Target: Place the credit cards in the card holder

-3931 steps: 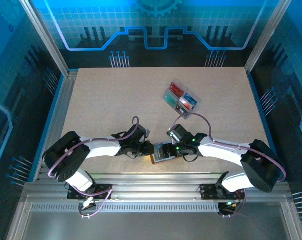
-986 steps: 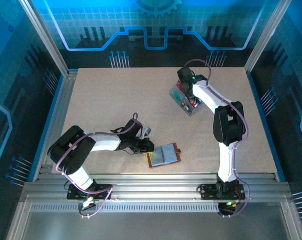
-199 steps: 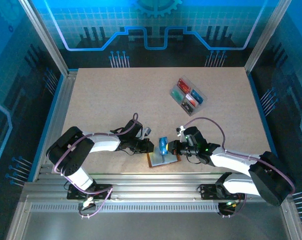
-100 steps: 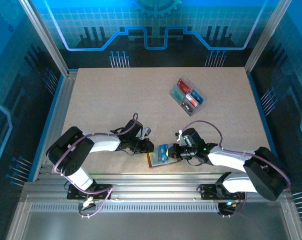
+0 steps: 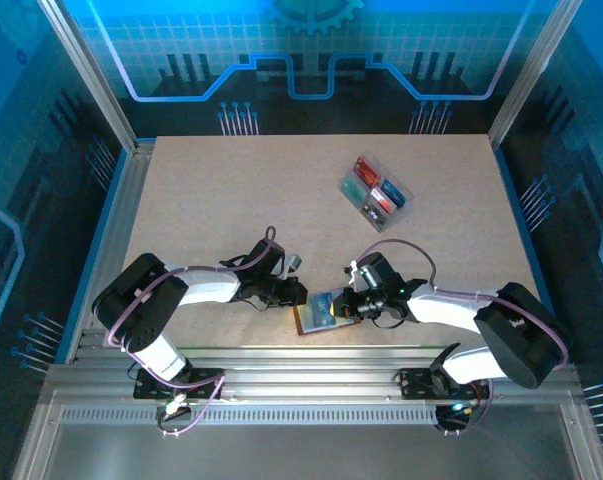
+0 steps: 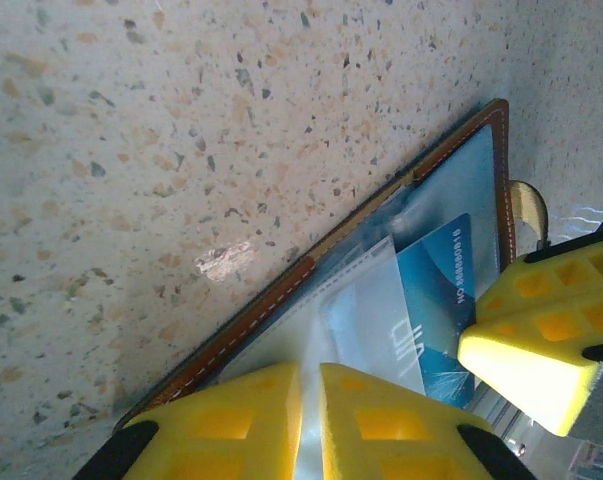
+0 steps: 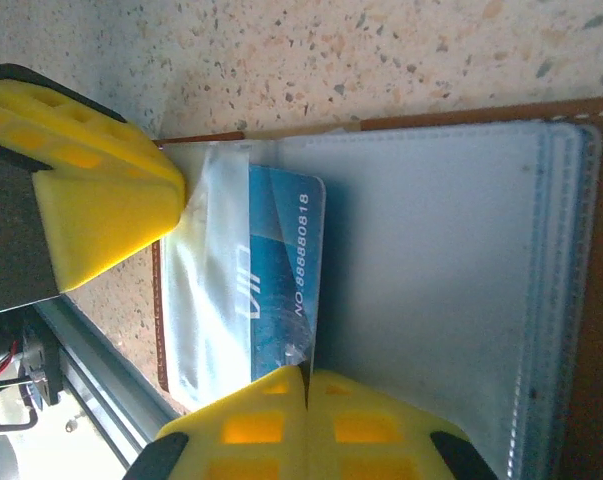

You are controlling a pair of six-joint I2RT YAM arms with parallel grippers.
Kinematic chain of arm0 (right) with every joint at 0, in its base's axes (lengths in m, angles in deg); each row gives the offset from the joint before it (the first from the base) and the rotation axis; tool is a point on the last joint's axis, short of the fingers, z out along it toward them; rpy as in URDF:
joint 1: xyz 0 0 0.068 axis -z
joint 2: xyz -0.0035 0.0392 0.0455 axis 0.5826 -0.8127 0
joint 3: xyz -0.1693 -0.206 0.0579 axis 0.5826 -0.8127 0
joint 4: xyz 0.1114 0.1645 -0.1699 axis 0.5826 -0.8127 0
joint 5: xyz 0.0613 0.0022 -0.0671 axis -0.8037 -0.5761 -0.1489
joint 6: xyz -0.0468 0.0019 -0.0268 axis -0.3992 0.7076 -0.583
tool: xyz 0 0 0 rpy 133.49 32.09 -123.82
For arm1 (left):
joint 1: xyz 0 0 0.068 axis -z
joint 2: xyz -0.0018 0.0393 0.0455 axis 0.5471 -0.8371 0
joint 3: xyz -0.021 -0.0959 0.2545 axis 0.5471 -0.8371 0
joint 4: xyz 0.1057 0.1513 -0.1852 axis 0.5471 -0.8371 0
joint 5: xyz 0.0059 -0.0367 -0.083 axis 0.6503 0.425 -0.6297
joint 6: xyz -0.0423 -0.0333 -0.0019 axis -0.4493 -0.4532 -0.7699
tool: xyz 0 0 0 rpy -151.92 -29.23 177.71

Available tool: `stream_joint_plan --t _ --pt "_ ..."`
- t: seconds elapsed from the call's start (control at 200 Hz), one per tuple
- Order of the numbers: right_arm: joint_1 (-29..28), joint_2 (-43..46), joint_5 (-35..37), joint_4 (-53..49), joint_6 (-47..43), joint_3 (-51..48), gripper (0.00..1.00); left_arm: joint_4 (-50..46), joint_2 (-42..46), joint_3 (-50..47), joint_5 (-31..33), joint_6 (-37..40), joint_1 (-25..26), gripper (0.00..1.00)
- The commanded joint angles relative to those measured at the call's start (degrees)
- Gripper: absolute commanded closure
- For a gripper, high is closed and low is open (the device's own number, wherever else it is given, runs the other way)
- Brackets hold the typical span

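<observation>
The card holder [image 5: 326, 312] lies open near the table's front edge, brown leather rim [image 6: 311, 272] around pale clear sleeves [image 7: 431, 280]. My left gripper [image 6: 310, 400] is shut on a clear sleeve flap at the holder's left side and holds it up. My right gripper [image 7: 306, 395] is shut on the edge of a blue credit card [image 7: 286, 260], which lies partly under that flap. The left wrist view has the same blue card [image 6: 436, 290] beside the right gripper's yellow fingers [image 6: 541, 330]. From above, the two grippers [image 5: 299, 293] [image 5: 346, 305] meet over the holder.
A clear compartment tray [image 5: 376, 193] stands at the back right with a red card [image 5: 366, 170], a teal card [image 5: 353, 188] and a blue card [image 5: 391, 196] in it. The aluminium rail [image 5: 301, 365] runs just in front of the holder.
The right gripper has brought the blue card down and leftward, from tilted above the holder to lying against its sleeves. The left gripper has kept its hold and place.
</observation>
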Motion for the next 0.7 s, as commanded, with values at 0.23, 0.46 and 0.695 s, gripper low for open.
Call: stream_joint_plan --t 0.23,0.46,0.695 --pt "-1.8 -5.0 -1.3 3.3 0.3 1.9 1.00 -6.4 -0.9 -2.5 3.2 0.6 1.5 0.84" --pt "-1.6 -4.5 -0.9 2.9 -0.1 1.8 1.00 -5.7 4.1 -3.6 2.0 -1.6 1.5 0.80" --pt "-0.8 -2.6 -0.1 0.3 -1.9 1.1 1.00 -12.5 13.8 -4.6 5.3 -1.8 1.4 0.81"
